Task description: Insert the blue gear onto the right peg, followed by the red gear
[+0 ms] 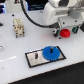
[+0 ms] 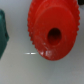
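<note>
Two gears are in view. The blue gear [image 1: 50, 52] lies flat on the grey plate [image 1: 34, 59], at the end toward the exterior view's right. The red gear [image 1: 65, 33] sits beyond the plate, directly under the hand [image 1: 65, 29]. Hand opening and grip cannot be determined. The wrist view shows the red gear [image 2: 53, 31] filling the frame, hub bore visible.

Place: a robotics lab or test bench.
Surface: plain white glossy counter [image 1: 15, 57].
Machine: white Franka arm [image 1: 60, 12] with black cable looping behind.
Fixture: grey plate with black border [image 1: 35, 57] carrying 2 pins, a practice assembly jig.
Clutter: small beige connector block [image 1: 18, 27], dark equipment along the back edge.
</note>
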